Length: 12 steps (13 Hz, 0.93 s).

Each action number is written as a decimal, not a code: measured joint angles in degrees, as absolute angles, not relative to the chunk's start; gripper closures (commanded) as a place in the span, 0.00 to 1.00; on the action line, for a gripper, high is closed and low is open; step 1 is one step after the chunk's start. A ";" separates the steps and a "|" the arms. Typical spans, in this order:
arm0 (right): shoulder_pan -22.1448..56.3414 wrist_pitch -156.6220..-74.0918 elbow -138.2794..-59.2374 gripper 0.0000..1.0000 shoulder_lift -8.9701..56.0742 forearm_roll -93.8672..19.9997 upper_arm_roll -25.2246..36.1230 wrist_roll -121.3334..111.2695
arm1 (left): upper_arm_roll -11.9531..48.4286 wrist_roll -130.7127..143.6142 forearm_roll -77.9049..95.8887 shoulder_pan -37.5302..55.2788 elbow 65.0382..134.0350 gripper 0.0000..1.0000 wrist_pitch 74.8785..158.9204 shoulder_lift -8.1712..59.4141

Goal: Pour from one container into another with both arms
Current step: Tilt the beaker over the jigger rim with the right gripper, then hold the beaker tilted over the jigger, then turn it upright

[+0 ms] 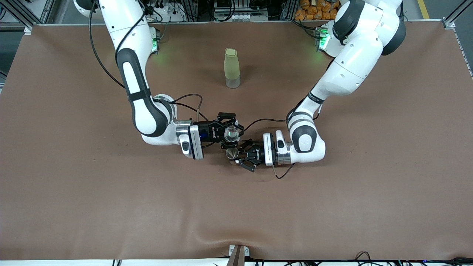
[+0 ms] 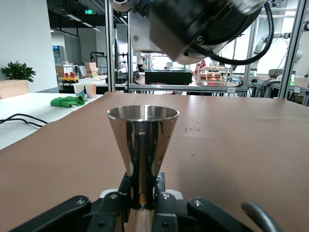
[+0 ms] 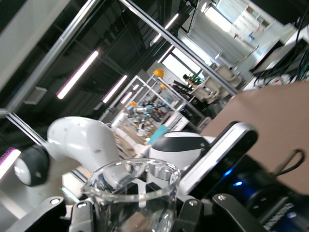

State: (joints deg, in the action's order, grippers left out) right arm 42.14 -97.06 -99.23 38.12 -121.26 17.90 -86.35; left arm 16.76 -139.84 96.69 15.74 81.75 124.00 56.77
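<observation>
Two white arms meet over the middle of the brown table (image 1: 74,184). The right gripper (image 1: 230,133) is clamped on a clear glass beaker (image 1: 231,133), tilted – at about twelve o'clock from the steel cone cup (image 1: 232,153), which stands upright in the left gripper's (image 1: 236,154) closed grip. A pale green bottle (image 1: 231,68) stands at twelve o'clock, well apart.

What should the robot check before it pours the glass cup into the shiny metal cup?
1. Left pincer grips the metal cup at its narrow waist: ok.
2. Metal cup upright, mouth open upward: ok.
3. Right pincer holds the glass cup: ok.
4. Glass cup beside the metal cup and close to it over the table: ok.
5. Something in the glass to pour: cannot tell.
6. Tall yellow-green bottle stands well away from both arms: ok.
</observation>
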 measured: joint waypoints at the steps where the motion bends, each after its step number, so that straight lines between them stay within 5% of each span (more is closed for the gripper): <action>1: 42.09 -96.62 -99.22 1.00 38.12 -121.26 17.96 -83.90 | 16.76 -139.84 96.69 15.74 81.75 1.00 124.00 56.77; 12: 41.70 -96.10 -98.77 1.00 38.11 -121.28 18.64 -69.24 | 16.72 -141.28 96.69 15.53 81.75 1.00 123.72 56.77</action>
State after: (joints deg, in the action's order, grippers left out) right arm 41.70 -96.10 -98.77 38.11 -121.28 18.64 -69.24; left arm 16.72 -141.28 96.69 15.53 81.75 123.72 56.77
